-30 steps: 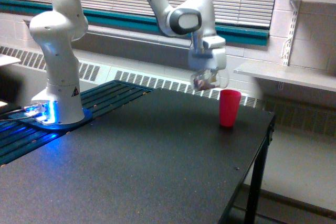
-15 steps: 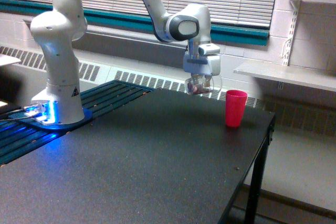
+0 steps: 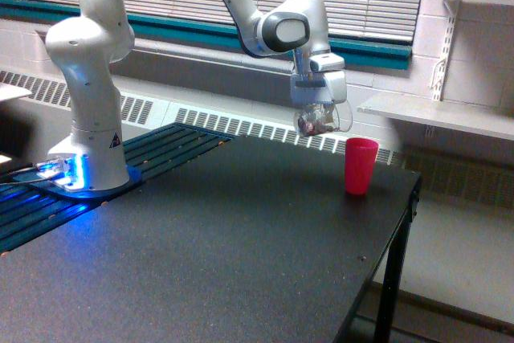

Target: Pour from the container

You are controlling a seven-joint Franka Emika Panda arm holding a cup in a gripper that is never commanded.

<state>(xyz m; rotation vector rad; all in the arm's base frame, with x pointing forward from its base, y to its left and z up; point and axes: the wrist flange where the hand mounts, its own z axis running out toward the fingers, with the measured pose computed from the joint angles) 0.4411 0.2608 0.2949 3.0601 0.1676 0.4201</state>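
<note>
While the end effector (image 3: 320, 118) grips the clear container (image 3: 322, 123) above the desk (image 3: 209, 255), up and to the exterior view's left of the pink cup (image 3: 360, 165), approach is in hand. Next, I judge: carry over that rim, then tip. No legible writing; small warning sticker on arm base (image 3: 114, 140).

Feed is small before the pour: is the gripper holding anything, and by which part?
Yes: the gripper holds the clear plastic cup, jaws closed on its sides, above the table. The exact height of the hold cannot be told.
</note>
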